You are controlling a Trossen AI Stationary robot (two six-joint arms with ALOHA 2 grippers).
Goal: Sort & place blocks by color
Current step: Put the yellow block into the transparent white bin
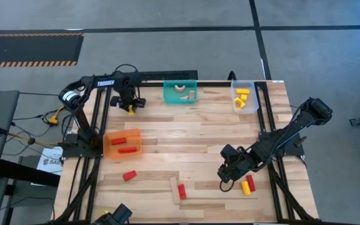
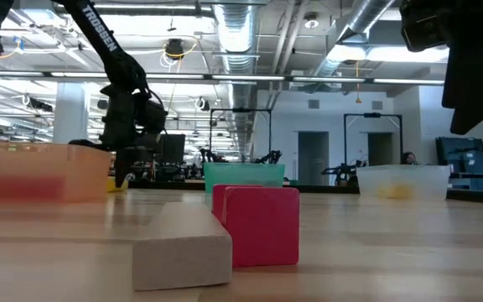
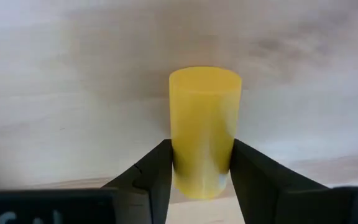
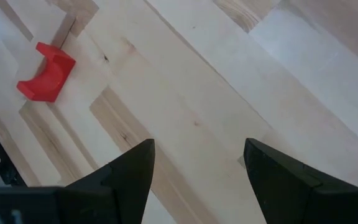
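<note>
A yellow cylinder block [image 3: 204, 118] sits at the table's far left, with my left gripper [image 1: 130, 107] shut on it and pointing down. Near the front right, my right gripper [image 4: 197, 155] hangs open over bare wood, holding nothing. A red arch block [image 1: 129, 175] lies front left. A red block [image 1: 181, 190] lies beside a pale wood bar [image 1: 174, 187] at the front middle. A yellow block [image 1: 251, 182] and a red one [image 1: 245, 187] lie by the right gripper. My left gripper pinches the yellow cylinder's curved sides [image 3: 184, 168] between its two fingers [image 3: 157, 177], at one end of the block. The fingers come from above, pointing down. In the low view the block [image 2: 117, 183] shows at table level; whether it rests on the wood I cannot tell.
An orange bin [image 1: 108, 145] with red blocks stands at the left. A teal bin [image 1: 167, 94] with pale wood blocks and a clear bin [image 1: 252, 100] with yellow blocks stand along the far edge. Black frame rails run along the table's sides.
</note>
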